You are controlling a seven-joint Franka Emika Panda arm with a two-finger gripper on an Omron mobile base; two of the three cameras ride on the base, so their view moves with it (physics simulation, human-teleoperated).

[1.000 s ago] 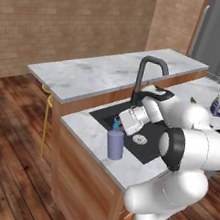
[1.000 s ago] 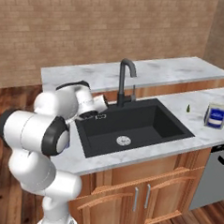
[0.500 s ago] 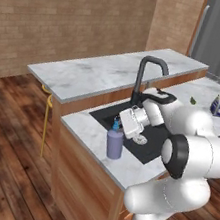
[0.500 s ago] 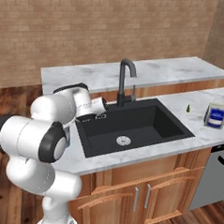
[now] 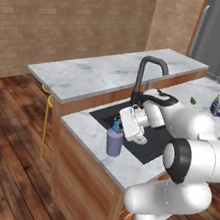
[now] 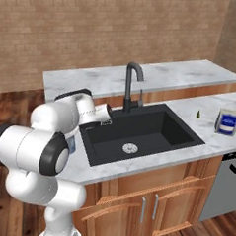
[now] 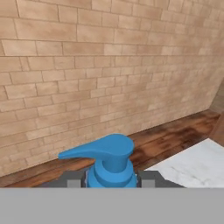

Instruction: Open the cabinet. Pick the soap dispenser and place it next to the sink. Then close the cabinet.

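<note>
My gripper [image 5: 120, 129] is pinching the soap dispenser [image 5: 114, 139] at its collar, a finger [image 7: 73, 180] on either side just under the blue pump top. The lavender bottle stands upright on the marble counter [image 5: 87, 128], on the strip beside the left rim of the black sink [image 5: 147, 138], near the counter's front left corner. In the hand view the pump's spout points left, with the brick wall [image 7: 105, 65] and wooden floor [image 7: 175, 131] beyond it. The black faucet [image 6: 132, 86] rises at the sink's back edge. Near the counter's right end a small blue-and-white box [image 6: 227, 121] stands, well apart from the bottle.
</note>
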